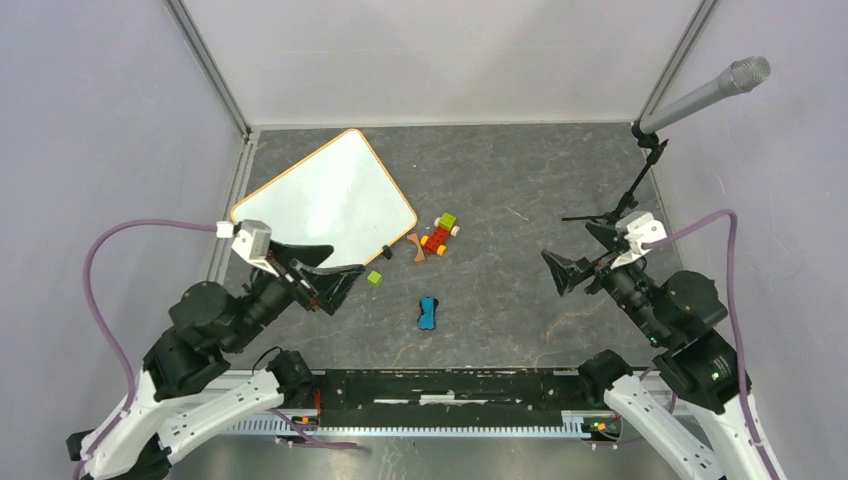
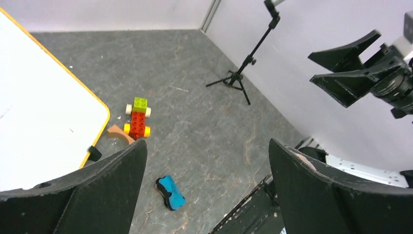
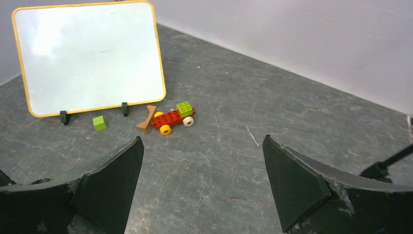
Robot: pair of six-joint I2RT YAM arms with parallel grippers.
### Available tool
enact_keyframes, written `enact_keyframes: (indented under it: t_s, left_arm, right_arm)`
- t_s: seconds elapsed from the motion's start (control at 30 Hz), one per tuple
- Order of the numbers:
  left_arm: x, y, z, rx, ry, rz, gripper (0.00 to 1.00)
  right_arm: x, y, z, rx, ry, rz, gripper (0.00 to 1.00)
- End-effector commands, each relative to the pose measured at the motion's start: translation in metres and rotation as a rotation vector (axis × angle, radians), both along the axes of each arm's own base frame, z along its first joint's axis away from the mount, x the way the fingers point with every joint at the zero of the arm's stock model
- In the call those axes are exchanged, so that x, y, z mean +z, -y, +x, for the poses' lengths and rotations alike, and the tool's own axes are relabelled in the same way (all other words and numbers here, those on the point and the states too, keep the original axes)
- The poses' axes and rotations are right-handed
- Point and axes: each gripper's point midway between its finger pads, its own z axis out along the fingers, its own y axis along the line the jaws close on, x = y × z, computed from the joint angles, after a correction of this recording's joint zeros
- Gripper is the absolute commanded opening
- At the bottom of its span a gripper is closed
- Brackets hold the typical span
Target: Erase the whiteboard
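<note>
The whiteboard [image 1: 325, 200] stands tilted at the back left, white with an orange rim and two small black clips on its near edge. It also shows in the left wrist view [image 2: 39, 107] and the right wrist view [image 3: 92, 58]. I see no clear handwriting on it. A blue and black eraser [image 1: 429, 312] lies on the grey table in front of centre, and also shows in the left wrist view [image 2: 170, 192]. My left gripper [image 1: 345, 260] is open and empty, above the board's near edge. My right gripper [image 1: 570, 245] is open and empty at the right.
A red, yellow and green brick car [image 1: 440, 233], a brown arch piece [image 1: 417, 247] and a small green cube [image 1: 374, 278] lie beside the board's near edge. A microphone stand [image 1: 640, 170] stands at the back right. Walls enclose the table.
</note>
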Motion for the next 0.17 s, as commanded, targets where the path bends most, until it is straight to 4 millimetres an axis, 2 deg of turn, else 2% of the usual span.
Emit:
enact_keyframes:
  t_s: [0.0,0.13]
  left_arm:
    - [0.030,-0.019,-0.005,0.029,0.104,-0.026,1.00]
    - [0.036,-0.029,-0.008,0.050,0.118,-0.043,1.00]
  right_arm:
    - [0.009,0.020,-0.003,-0.095,-0.010,0.012,0.98]
    - [0.018,0.021,-0.008,-0.087,0.012,0.036,0.98]
